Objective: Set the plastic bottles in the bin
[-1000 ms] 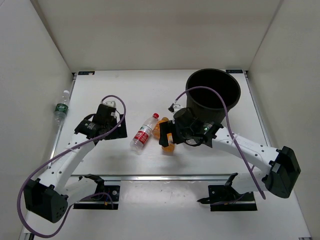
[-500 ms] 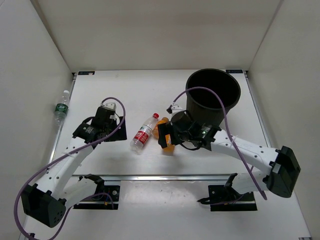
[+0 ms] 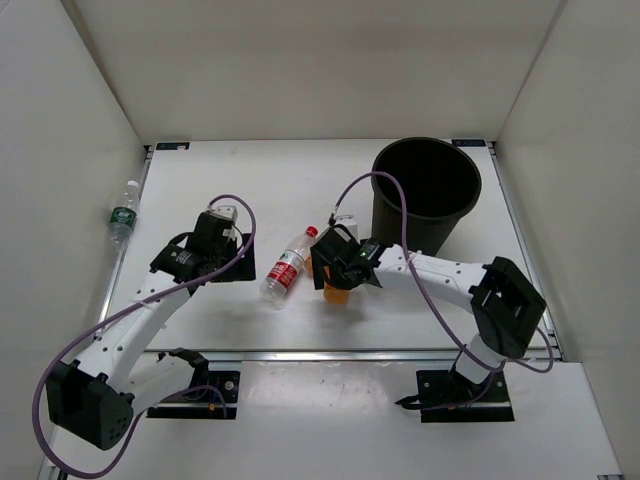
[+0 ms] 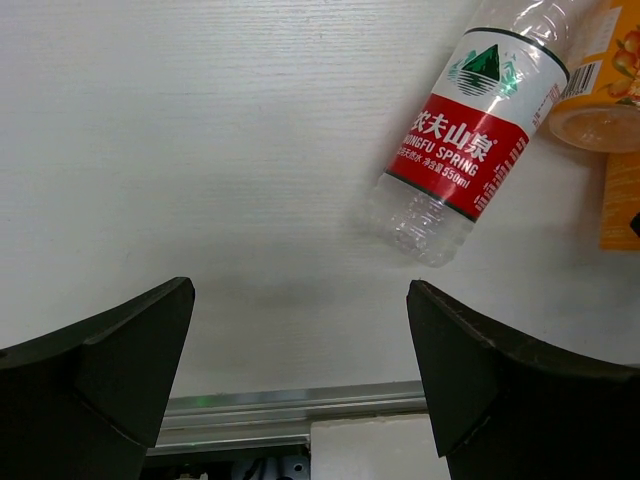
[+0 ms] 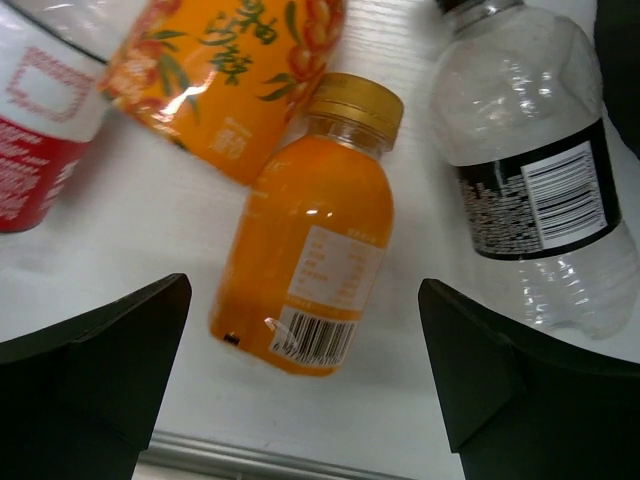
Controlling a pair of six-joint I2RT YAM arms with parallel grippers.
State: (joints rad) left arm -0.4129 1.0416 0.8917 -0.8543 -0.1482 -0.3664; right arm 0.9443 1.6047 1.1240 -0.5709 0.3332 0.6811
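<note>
The black bin [image 3: 427, 190] stands at the back right. A clear bottle with a red label [image 3: 287, 265] lies mid-table; it also shows in the left wrist view [image 4: 470, 140]. My right gripper [image 3: 335, 277] is open and hovers over a short orange bottle [image 5: 315, 225] lying between its fingers' line. Beside it lie an orange-labelled bottle [image 5: 230, 70] and a clear dark-capped bottle with a black label [image 5: 530, 180]. My left gripper [image 3: 222, 260] is open and empty, left of the red-label bottle. A green-label bottle [image 3: 122, 213] lies at the far left, beyond the table edge.
A metal rail [image 3: 330, 353] runs along the table's near edge and shows at the bottom of the left wrist view [image 4: 290, 410]. White walls close in the table on three sides. A purple cable loops over each arm.
My right arm has folded in and its gripper has shifted left and lower over the orange bottle. My left gripper has barely moved. No bottle has moved.
</note>
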